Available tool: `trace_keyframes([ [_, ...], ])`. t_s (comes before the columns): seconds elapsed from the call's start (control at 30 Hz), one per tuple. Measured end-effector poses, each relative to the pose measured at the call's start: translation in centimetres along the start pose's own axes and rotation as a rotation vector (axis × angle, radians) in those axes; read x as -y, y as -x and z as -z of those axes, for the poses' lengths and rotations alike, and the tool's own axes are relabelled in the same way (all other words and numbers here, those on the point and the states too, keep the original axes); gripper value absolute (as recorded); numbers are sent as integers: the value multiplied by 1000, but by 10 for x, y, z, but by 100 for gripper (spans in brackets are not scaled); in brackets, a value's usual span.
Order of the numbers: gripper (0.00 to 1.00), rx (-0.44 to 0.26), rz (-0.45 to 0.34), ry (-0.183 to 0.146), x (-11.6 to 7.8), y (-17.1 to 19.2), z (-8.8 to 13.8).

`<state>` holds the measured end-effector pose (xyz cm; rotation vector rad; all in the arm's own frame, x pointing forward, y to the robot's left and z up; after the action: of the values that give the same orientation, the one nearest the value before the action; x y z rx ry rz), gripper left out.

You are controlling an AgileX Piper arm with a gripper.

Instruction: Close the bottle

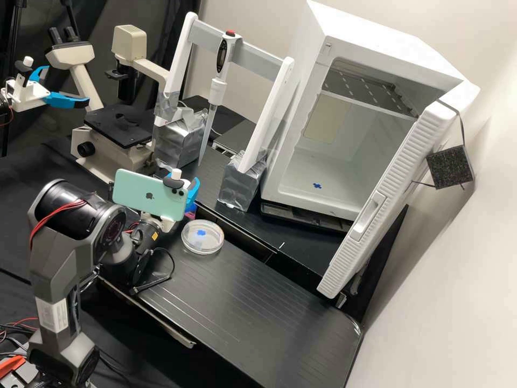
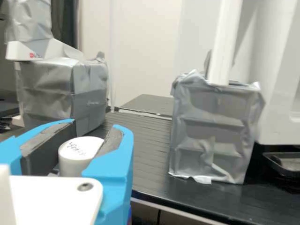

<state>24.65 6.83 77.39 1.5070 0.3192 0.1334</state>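
Near the back edge of the raised black platform, my gripper (image 1: 193, 192) sits partly behind the phone, with a blue finger showing at its right. A small pink and blue patch (image 1: 189, 214), perhaps part of the bottle, lies just below that finger. In the wrist view, a white round cap (image 2: 77, 154) with handwriting on top stands upright between the pads of the gripper (image 2: 98, 125), which is shut on it. The bottle's body under the cap is mostly hidden by the fingers, and how far the cap is turned I cannot tell.
A petri dish (image 1: 202, 237) lies on the platform (image 1: 242, 293) right of the gripper. Behind are a pipette (image 1: 218, 81) on a white frame, foil-wrapped blocks (image 2: 215, 131) and a microscope (image 1: 116, 129). An open white incubator (image 1: 323, 183) stands at the right.
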Motion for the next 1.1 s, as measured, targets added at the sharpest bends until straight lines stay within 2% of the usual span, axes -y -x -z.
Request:
trace_keyframes([
  [0.3,0,-1,13,6,-1,1,0],
  [0.43,0,-3,23,-16,1,-2,-1],
  [0.67,0,-13,38,-27,1,-3,-2],
  [1.1,0,-7,78,-11,5,2,-7],
])
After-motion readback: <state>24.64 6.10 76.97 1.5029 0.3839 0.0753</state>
